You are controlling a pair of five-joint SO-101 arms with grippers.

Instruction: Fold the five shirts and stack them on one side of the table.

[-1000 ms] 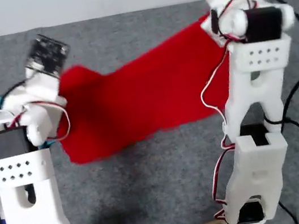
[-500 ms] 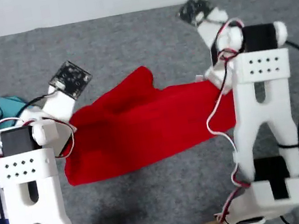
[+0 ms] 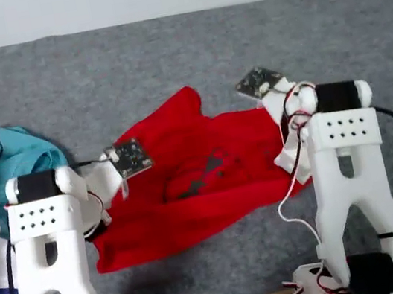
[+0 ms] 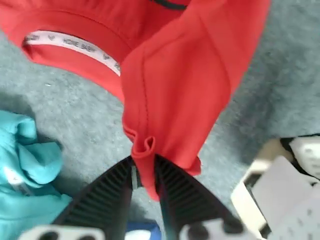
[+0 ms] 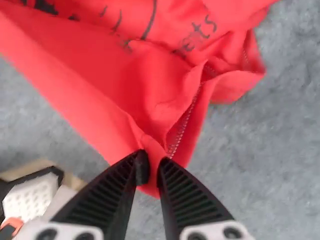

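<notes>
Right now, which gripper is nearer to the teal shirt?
Left. The left gripper, shut on the red shirt, is close beside the teal shirt; the right gripper holds the red shirt's far side.

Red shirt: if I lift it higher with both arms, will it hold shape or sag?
Likely floppy: the red shirt bunches and creases where the left end effector and right end effector pinch it. Probably light, since thin pinches hold it. Its rumpled middle would likely sag.

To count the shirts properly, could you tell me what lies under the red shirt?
Grey felt table cover shows around the crumpled red fabric shirt, presumably continuing beneath; anything else underneath is hidden.
</notes>
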